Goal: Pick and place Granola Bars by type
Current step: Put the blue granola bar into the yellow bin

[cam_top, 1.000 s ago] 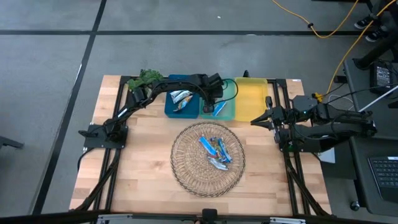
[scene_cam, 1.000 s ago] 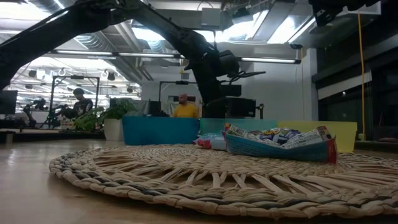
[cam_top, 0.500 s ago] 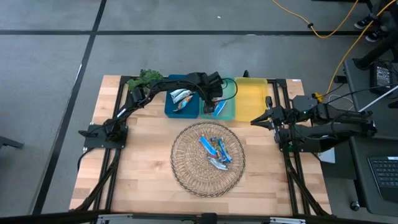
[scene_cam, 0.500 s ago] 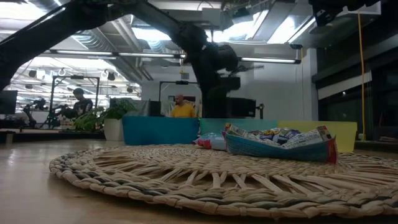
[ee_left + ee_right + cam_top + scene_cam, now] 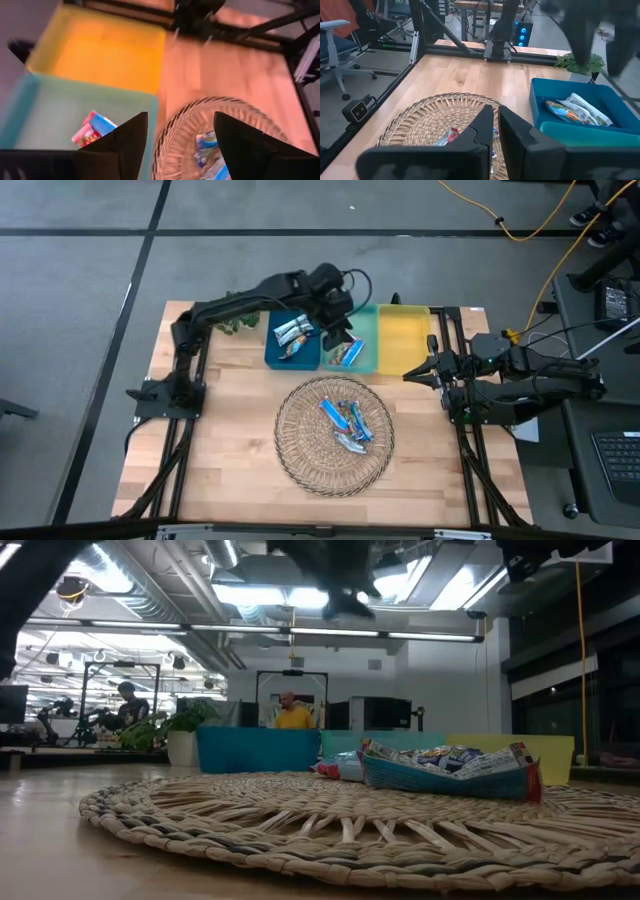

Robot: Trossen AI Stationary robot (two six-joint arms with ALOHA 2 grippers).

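Several blue-wrapped granola bars (image 5: 345, 425) lie in a heap on the round woven mat (image 5: 300, 450); they also show in the low view (image 5: 450, 765). One blue and one reddish-brown bar (image 5: 350, 352) lie on the floor of the teal bin (image 5: 366, 360). Silver-white bars (image 5: 292, 335) lie in the blue bin (image 5: 280, 358). My left gripper (image 5: 338, 335) hangs high above the teal bin, open and empty (image 5: 177, 130). My right gripper (image 5: 408, 376) waits at the table's right side, shut and empty (image 5: 496, 122), pointing at the mat.
An empty yellow bin (image 5: 403, 338) stands to the right of the teal bin. A green leafy plant (image 5: 238, 326) stands at the back left, partly under my left arm. Bare wood lies to the left of the mat and in front of it. People stand in the room behind the table.
My left gripper has risen from low inside the teal bin to well above it, nearly out of the top of the low view, and the arm has swung up with it. The blue and reddish-brown bars stay on the bin's floor.
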